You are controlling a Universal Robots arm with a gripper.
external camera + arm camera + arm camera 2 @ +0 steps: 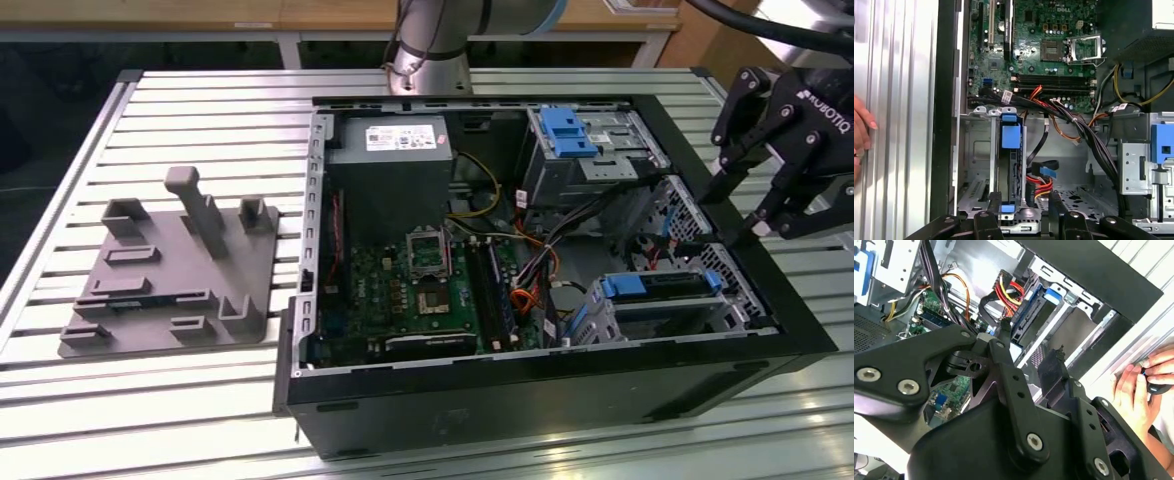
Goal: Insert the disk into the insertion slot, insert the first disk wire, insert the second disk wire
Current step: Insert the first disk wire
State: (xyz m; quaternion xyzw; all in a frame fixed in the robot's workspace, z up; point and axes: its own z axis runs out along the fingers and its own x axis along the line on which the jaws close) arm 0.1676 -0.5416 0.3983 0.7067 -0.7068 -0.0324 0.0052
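The disk (663,287), silver in its blue carrier, sits inside the insertion slot (681,322), a grey perforated bay at the case's corner on the exterior view's right. In the first wrist view the disk (1010,150) stands on edge in the insertion slot (974,150). A red, yellow and black wire bundle (1038,184) and a blue-ended wire (1046,167) lie right beside it; whether they are plugged in I cannot tell. My gripper (745,212) hovers open over the case's rim above the disk, holding nothing. In both wrist views the gripper (1024,202) (1032,340) points down at the disk (1030,315).
A larger metal cage with a blue latch (577,132) stands at the case's back. The motherboard (427,290) covers part of the case floor. A grey fixture block (174,270) rests on the slatted table at the exterior view's left. A person's hand (1141,385) is just outside the case wall.
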